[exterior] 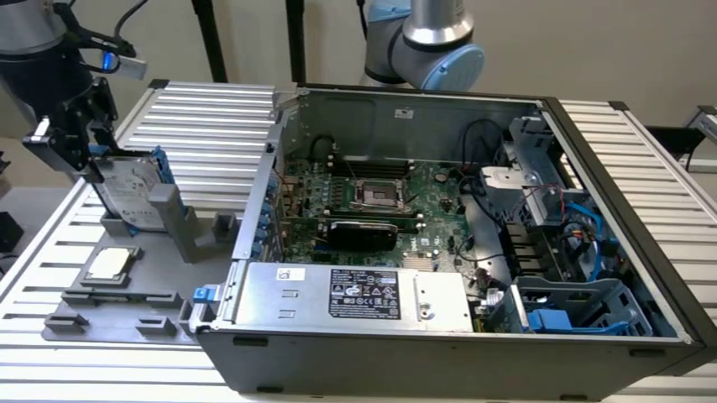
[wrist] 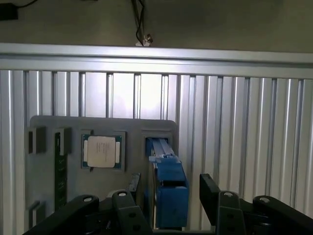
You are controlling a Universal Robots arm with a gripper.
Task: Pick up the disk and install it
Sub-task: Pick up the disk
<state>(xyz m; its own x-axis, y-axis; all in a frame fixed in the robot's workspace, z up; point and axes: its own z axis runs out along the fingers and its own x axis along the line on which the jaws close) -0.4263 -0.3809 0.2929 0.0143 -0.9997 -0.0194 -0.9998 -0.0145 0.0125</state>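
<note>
1. Wrist view, at the gripper: spread open, with black angular fingers flanking the disk and a gap beside one finger.
2. Between those fingers: stood on edge, bright blue plastic rail facing up, thin silver-grey metal alongside.
3. Below the gripper: slotted into a flat, matte-grey holder plate.
4. Near the disk, on that plate: a square, shiny silver chip.
5. Underneath: a ribbed aluminium table.
6. Well apart, toward the exterior view's right of the gripper: an open sheet-metal computer case.

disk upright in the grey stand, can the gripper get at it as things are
Likely yes: the gripper sits right at the disk, its open fingers either side of it, with nothing in the way.
</note>
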